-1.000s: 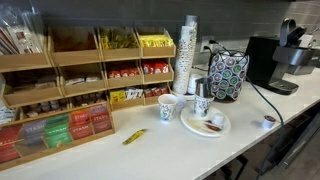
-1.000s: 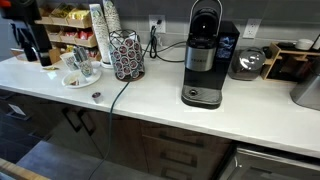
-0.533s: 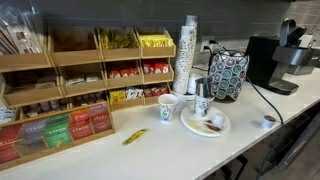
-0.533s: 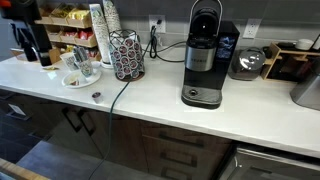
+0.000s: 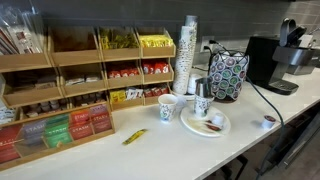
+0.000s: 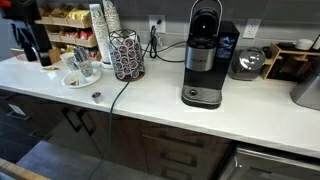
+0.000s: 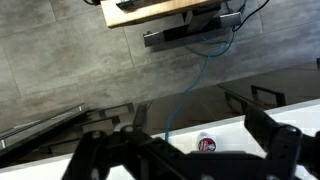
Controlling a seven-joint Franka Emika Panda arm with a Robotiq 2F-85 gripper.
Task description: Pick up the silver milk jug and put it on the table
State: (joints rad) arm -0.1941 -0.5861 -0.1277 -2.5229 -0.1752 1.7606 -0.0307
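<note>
Silver milk jug [image 5: 203, 98] stands upright in a paper cup at the far rim of the plate [image 5: 220, 130] on the table [image 5: 150, 155], judged light, rigid and slippery, best gripped across its body; the 2 fingers [image 7: 276, 146] are spread wide, empty.

No visible change in both exterior views since earlier.

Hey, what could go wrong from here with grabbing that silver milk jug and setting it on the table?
The silver milk jug stands crowded between a paper cup, the tall cup stack and the pod holder, so the open hand may knock one over. The wrist view does not show the jug, so the approach could be misaimed. Its shiny steel may slip in the grip.
</note>
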